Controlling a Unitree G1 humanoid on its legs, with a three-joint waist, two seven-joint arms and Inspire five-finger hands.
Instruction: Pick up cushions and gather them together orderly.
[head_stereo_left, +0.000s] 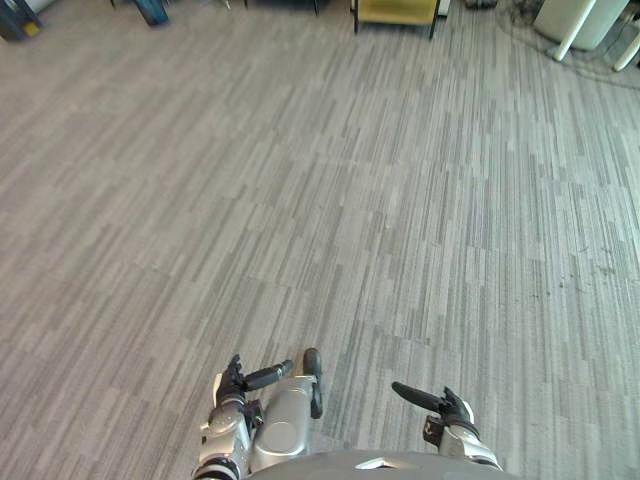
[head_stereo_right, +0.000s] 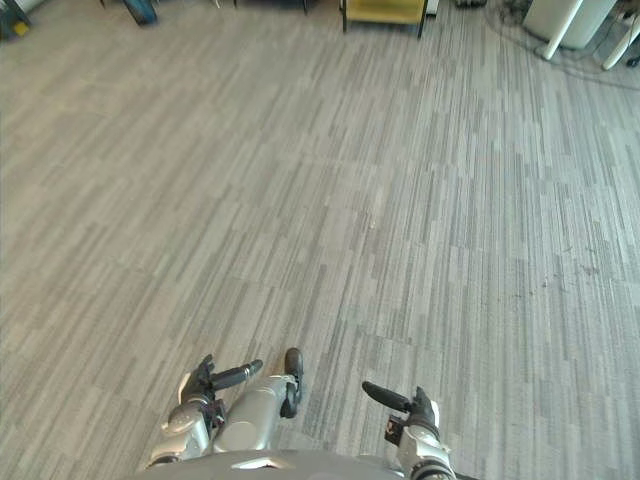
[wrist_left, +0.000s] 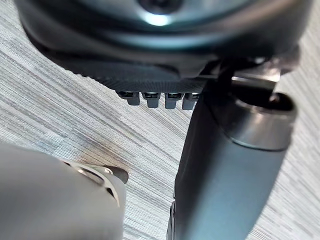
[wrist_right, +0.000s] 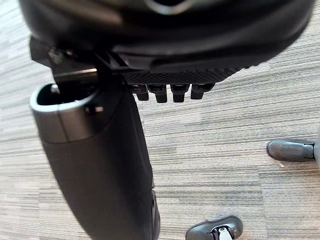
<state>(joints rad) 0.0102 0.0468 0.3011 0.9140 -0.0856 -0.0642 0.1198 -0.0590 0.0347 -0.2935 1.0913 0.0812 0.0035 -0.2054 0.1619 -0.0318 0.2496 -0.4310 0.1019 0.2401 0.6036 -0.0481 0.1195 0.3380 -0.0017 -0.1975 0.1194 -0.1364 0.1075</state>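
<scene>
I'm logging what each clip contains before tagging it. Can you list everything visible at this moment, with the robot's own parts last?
Striped carpet floor: one, grey, spanning the whole scene.
Shelf cabinet on dark legs: one, olive-yellow, far edge, centre.
Blue object: one, blue, far edge towards the left, too cut off to identify.
Dark object with a yellow patch: one, far left corner, also cut off.
White furniture legs: two, white, far right corner.
Cables: several, dark, on the floor beside the white legs.
Left hand: one, dark, near edge left of centre, fingers straight, holding nothing.
Right hand: one, dark, near edge right of centre, fingers straight, holding nothing.
</scene>
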